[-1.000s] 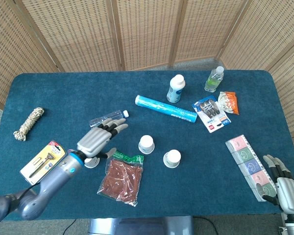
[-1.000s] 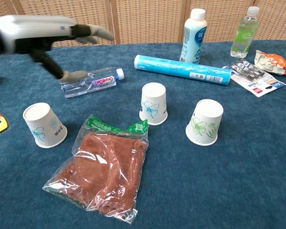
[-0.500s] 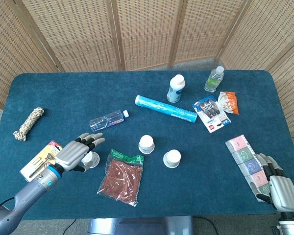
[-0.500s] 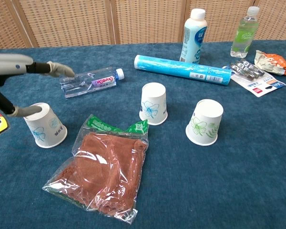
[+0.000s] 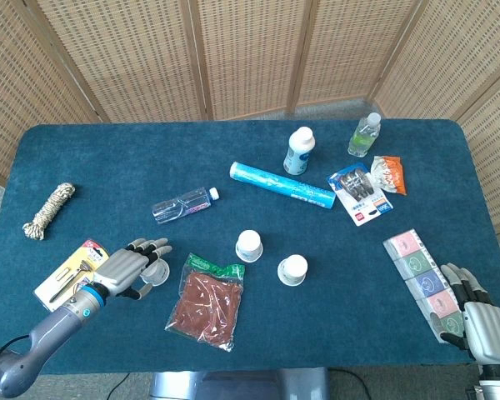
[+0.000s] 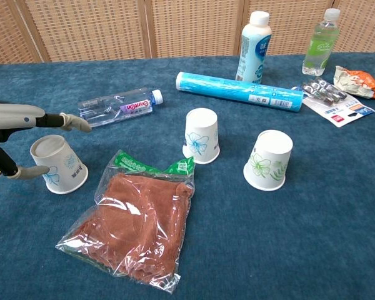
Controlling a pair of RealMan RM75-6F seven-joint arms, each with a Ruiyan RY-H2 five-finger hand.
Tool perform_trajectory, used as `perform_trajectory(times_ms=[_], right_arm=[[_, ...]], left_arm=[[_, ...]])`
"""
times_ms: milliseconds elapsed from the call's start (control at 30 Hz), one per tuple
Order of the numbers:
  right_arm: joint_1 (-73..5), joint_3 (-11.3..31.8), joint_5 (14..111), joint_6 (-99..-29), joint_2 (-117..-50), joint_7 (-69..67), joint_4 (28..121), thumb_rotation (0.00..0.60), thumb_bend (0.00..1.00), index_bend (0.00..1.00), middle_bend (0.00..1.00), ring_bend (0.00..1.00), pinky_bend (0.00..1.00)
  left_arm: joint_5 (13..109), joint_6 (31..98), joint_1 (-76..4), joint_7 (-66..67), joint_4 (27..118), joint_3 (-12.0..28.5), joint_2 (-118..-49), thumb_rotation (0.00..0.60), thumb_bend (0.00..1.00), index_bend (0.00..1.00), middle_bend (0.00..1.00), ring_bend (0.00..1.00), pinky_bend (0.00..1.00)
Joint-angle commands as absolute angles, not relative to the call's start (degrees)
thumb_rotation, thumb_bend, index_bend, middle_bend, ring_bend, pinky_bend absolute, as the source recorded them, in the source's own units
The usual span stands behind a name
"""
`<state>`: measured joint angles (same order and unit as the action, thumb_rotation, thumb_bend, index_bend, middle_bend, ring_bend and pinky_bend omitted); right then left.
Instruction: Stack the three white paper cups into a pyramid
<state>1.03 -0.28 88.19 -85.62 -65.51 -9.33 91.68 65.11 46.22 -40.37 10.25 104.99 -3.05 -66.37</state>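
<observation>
The left hand (image 5: 123, 271), cut off at the chest view's edge, spreads its fingers (image 6: 72, 122) around the leftmost cup (image 6: 57, 164), thumb touching its side; a firm grip cannot be told. Two more cups (image 6: 202, 135) (image 6: 268, 159) stand apart beyond its fingertips. The right hand (image 5: 475, 318) rests with fingers apart, empty.

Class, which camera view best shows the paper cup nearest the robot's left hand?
The chest view: the leftmost cup stands inverted in full side profile, printed pattern visible, with the left hand around it. In the head view the same cup is mostly visible between that hand's fingers and thumb.
</observation>
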Motion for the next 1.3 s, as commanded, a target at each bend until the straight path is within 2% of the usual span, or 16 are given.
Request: perform_trajectory(times_ms=[33,167,433,667,800,967,1300], right_arm=[[1.1,-0.3,88.2,-85.7,-65.5,-9.3,91.7,0.6,0.42,0.0,0.08,0.0,0.19],[1.1,-0.3,88.2,-85.7,-65.4,-9.2,91.8,0.6,0.42,0.0,0.08,0.0,0.19],[1.2,-0.4,88.1,-85.7,-65.4,-9.1,91.9,0.6,0.42,0.0,0.08,0.0,0.19],[1.2,-0.4,88.1,-85.6,-65.4,-8.6,92.3,0.6,0.42,0.0,0.08,0.0,0.19],[1.2,-0.5,88.0,-85.4,-65.4,-8.4,92.6,0.6,0.42,0.0,0.08,0.0,0.19],[1.2,-0.5,87.9,-85.3,-65.5,-8.4,92.5,0.6,0.42,0.0,0.08,0.0,0.19],[1.0,-0.4,87.8,-84.9,-65.8,-9.0,91.9,0.6,0.42,0.0,0.08,0.0,0.19]], left_arm=[[65.1,46.1,-40.1,9.8,104.5,-3.0,-66.8,0.6,0.5,0.0,0.0,0.0,0.0],[65.7,46.1,-39.6,9.1,103.5,-3.0,-67.6,0.6,0.5,0.0,0.0,0.0,0.02],[67.0,47.5,-38.1,7.3,100.8,-2.4,-69.7,0.6,0.5,0.02,0.0,0.0,0.22],[67.5,48.7,-37.3,7.2,98.7,-1.8,-71.6,0.6,0.49,0.16,0.0,0.01,0.39],[67.3,49.0,-37.0,7.0,97.9,-1.3,-72.4,0.6,0.5,0.27,0.06,0.1,0.48],[67.3,49.8,-36.4,6.8,97.4,-0.7,-72.8,0.6,0.5,0.35,0.13,0.17,0.54],[67.2,51.4,-37.0,6.8,98.3,2.4,-72.4,0.6,0.5,0.36,0.16,0.2,0.55]])
